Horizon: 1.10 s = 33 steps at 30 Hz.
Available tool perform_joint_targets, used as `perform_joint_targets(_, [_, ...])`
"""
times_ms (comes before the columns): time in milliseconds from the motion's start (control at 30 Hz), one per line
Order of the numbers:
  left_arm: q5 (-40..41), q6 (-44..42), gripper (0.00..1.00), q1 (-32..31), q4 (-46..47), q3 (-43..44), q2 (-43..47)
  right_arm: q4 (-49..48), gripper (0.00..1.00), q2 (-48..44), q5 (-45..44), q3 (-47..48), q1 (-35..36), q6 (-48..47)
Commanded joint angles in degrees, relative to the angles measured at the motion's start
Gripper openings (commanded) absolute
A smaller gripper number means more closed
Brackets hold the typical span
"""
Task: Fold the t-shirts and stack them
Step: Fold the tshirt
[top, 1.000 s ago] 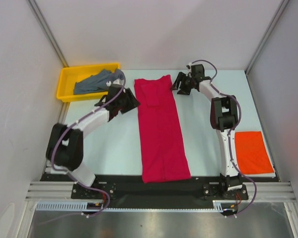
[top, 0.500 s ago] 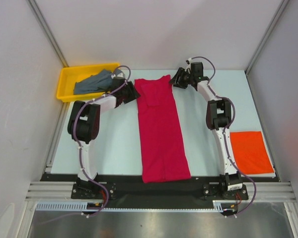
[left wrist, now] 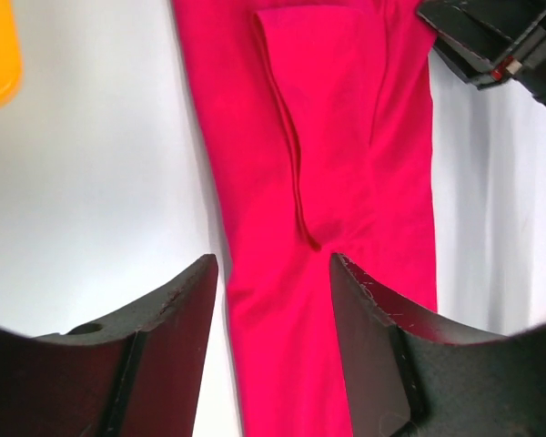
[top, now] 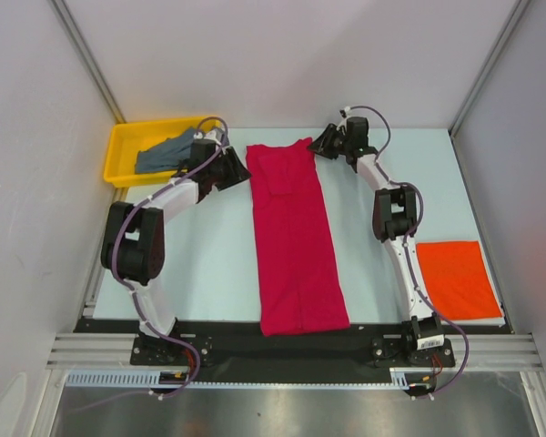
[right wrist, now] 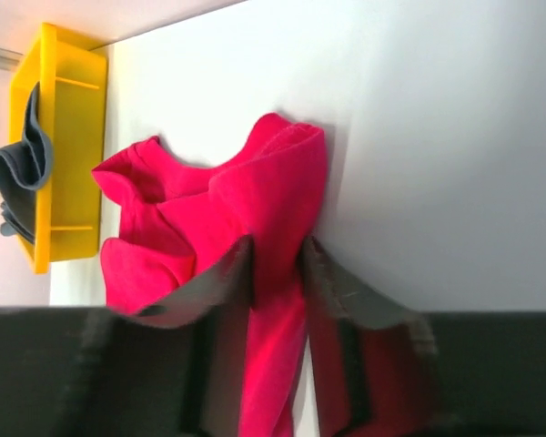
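Centre strip: the crimson shirt [top: 296,238] lies flat from near edge to far end of the tabletop [top: 209,264]; we can pass over it.
Left lane: we see bare tabletop between that shirt and the arching left arm [top: 155,218].
Far left: the yellow tray [top: 118,168], raised walls, holds the grey-blue shirt [top: 168,150]; the left tool [top: 237,170] stands between tray and crimson shirt.
Right lane: bare tabletop between crimson shirt and right arm [top: 396,218].
Far end: the right tool [right wrist: 275,246] straddles the crimson shirt's corner.
Right edge: the orange shirt [top: 455,278] lies flat beside the arm.
Far right corner: we find open tabletop.
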<state>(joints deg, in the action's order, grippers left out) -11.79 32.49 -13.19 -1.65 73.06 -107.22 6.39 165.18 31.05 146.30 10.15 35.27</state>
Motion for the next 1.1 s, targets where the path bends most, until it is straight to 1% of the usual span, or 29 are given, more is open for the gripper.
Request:
perform_joint_targets(0, [-2.27, -1.73, 0.58, 1.59, -1.16, -2.04, 4.12, -3.31, 0.29, 2.77, -0.02, 1.53, 0.92, 1.73])
perform_joint_targets(33, [-2.27, -2.16, 0.58, 1.85, -1.51, -1.87, 4.21, -4.45, 0.24, 2.95, -0.37, 1.45, 0.92, 2.17])
perform_joint_targets(67, [-2.27, -2.86, 0.58, 1.94, -1.86, -1.60, 4.30, -5.16, 0.16, 2.86, -0.63, 1.44, 0.83, 2.18])
perform_joint_targets(100, [-1.92, -3.65, 0.58, 1.94, -2.65, -1.34, 4.30, -5.68, 0.11, 2.69, -1.42, 1.53, 0.75, 2.00])
perform_joint_targets(167, [-1.83, -3.93, 0.57, 1.94, -3.27, -1.25, 4.21, -6.74, 0.01, 2.34, -5.11, 1.53, 0.31, 1.82])
perform_joint_targets(233, [-3.05, -3.66, 0.57, 2.29, -3.27, -1.60, 4.04, -8.41, 0.00, 2.07, -9.05, 1.44, -0.91, 2.26])
perform_joint_targets(333, [-4.73, -3.31, 0.58, 2.21, -2.66, -3.18, 4.65, -9.03, 0.00, 1.46, -12.40, 1.36, -3.29, 3.23])
perform_joint_targets(433, [-4.12, -3.14, 0.59, 2.20, -3.88, -3.97, 5.26, -10.34, 0.00, 1.45, -12.95, 1.70, -5.05, 2.88])
perform_joint_targets(467, [-4.55, -3.13, 0.60, 2.20, -4.32, -3.97, 5.35, -10.35, 0.07, 2.85, -11.99, 3.36, -5.40, 3.23])
perform_joint_targets(500, [-4.82, -3.13, 0.60, 2.29, -4.50, -4.24, 5.44, -10.00, 0.21, 3.65, -8.50, 4.51, -5.75, 3.32])
perform_joint_targets(533, [-5.08, -2.87, 0.60, 2.21, -4.42, -4.85, 5.70, -9.39, 0.39, 4.26, -6.72, 5.48, -6.11, 2.97])
perform_joint_targets(567, [-5.34, -2.78, 0.61, 2.03, -4.24, -5.29, 6.23, -8.34, 0.53, 4.44, -5.66, 6.01, -6.37, 2.01])
perform_joint_targets(600, [-5.96, -2.70, 0.61, 1.68, -4.24, -5.73, 6.49, -6.59, 0.58, 3.23, -3.73, 5.58, -6.37, -0.18])
perform_joint_targets(633, [-6.22, -2.78, 0.61, 1.50, -4.41, -6.34, 6.76, -4.48, 0.67, 1.91, -3.54, 4.71, -6.46, -1.50])
perform_joint_targets(667, [-6.57, -3.04, 0.61, 1.24, -5.20, -6.70, 7.46, -3.15, 0.73, 0.50, -3.54, 3.65, -6.72, -2.30])
perform_joint_targets(700, [-7.10, -3.31, 0.61, 0.37, -5.81, -7.13, 7.81, 0.51, 0.78, -2.47, -3.10, 2.51, -7.07, -3.00])
perform_joint_targets(733, [-7.37, -3.83, 0.61, -0.16, -6.34, -8.27, 8.51, 3.60, 0.81, -4.06, -3.10, 2.50, -7.51, -3.18])
perform_joint_targets(767, [-7.72, -4.10, 0.60, -0.86, -7.83, -8.98, 10.00, 7.02, 0.82, -5.82, -3.45, 2.41, -8.21, -3.36])
perform_joint_targets(800, [-7.81, -4.28, 0.58, -1.57, -8.71, -10.12, 11.32, 14.71, 0.84, -8.45, -4.84, 0.67, -9.35, -3.71])
perform_joint_targets(867, [-8.59, -3.32, 0.56, -3.94, -9.94, -15.12, 14.39, 20.91, 0.84, -18.10, -5.99, -4.76, -9.71, -5.81])
perform_joint_targets(900, [-8.95, -2.61, 0.54, -6.04, -10.39, -17.05, 18.32, 26.51, 0.84, -21.54, -6.69, -10.80, -9.71, -6.87])
perform_joint_targets(933, [-8.43, -1.13, 0.53, -7.19, -10.91, -21.25, 20.28, 28.91, 0.82, -29.23, -7.22, -15.30, -9.71, -9.31])
perform_joint_targets(1000, [-8.34, 0.55, 0.53, -9.65, -11.97, -25.40, 26.76, 33.05, 0.82, -37.18, -8.80, -24.35, -9.10, -10.91])
perform_joint_targets(1033, [-8.51, 3.34, 0.53, -11.58, -12.23, -29.77, 29.24, 33.59, 0.81, -41.65, -8.46, -35.45, -7.88, -11.36])
perform_joint_targets(1067, [-8.51, 4.85, 0.53, -12.38, -12.85, -31.99, 31.61, 34.29, 0.81, -48.66, -7.94, -40.17, -6.82, -11.53])
